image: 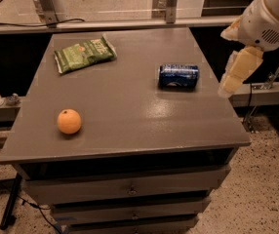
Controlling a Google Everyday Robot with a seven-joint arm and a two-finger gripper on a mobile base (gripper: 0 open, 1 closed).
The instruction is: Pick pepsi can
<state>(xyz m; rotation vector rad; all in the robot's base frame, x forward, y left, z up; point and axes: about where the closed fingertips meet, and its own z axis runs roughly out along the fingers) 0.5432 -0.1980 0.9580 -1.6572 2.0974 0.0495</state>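
The pepsi can (178, 76), dark blue with silver ends, lies on its side on the right part of the grey table top (129, 116). My gripper (236, 73), cream-coloured below the white arm (266, 18), hangs just past the table's right edge, to the right of the can and a little above it. It holds nothing that I can see.
An orange (69, 121) sits at the front left of the table. A green chip bag (84, 54) lies at the back left. Drawers (129, 191) are under the top. A rail with posts (129, 24) runs behind the table. The speckled floor (256, 194) lies to the right.
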